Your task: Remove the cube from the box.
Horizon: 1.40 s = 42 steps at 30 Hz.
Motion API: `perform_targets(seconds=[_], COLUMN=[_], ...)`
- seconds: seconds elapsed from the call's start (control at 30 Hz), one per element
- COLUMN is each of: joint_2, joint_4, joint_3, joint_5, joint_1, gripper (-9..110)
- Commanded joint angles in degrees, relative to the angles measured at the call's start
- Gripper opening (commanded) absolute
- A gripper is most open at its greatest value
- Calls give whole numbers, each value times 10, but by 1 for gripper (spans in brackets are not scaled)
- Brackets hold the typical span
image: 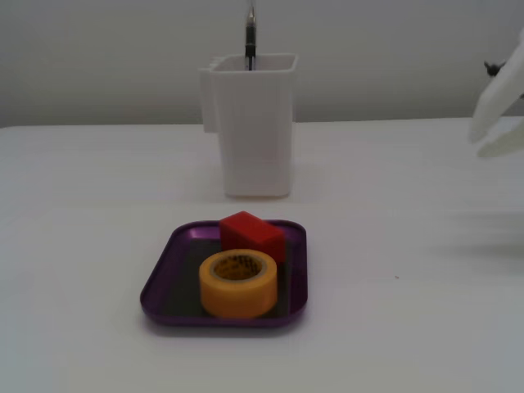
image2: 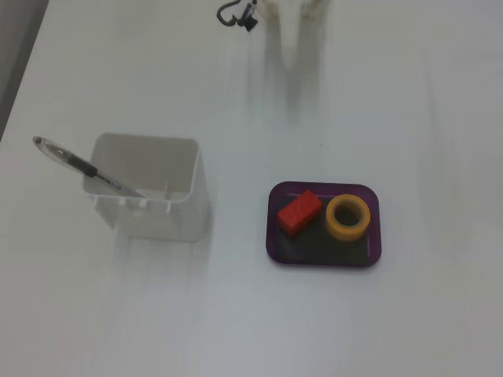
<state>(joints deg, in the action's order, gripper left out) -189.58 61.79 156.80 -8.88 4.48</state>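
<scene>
Tape roll: one yellow tape roll is seen at the front of the tray, lying flat with its hole up.
Box: one purple box is seen on the white table. Two things are held in it, the tape roll and the cube.
Cube: one red cube is seen inside the box, just behind the tape roll and very close to it. In the fixed view from above it is shown lying slanted at the left side of the box, with the roll at the right side.
White container: one tall white container is stood behind the box, apart from it. One pen is held in it, and the pen is leaned out over the rim.
Gripper: one white gripper is seen far back at the right edge, well apart from the box. It is blurred and partly cut off by the edge. Nothing is seen held in it. It cannot be told how wide it is.
Top edge from above: white arm parts and a small dark clip are cut off and blurred there.
</scene>
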Motion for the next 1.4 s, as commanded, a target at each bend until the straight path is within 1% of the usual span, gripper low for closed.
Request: perform_targets(seconds=[0.0,0.13,0.33,0.53,0.7,0.87,1.03,1.2,1.37], joint_2=[108,330,642,894,1058,1188,1269,1303,1310], joint_4=[-4,-3,-3,-3,18,54,78,104,109], joint_3=[-76,-184,-417,-644,-813,-939,-1025,-1076,-1082], joint_5=[-97,-117,-119,-120,-122,-149,-155,-155,-155], joint_1=[5,5,-2,-2,-1,-2,-20,-21,-22], gripper=[0,8,18,20,20,20,20,20,20])
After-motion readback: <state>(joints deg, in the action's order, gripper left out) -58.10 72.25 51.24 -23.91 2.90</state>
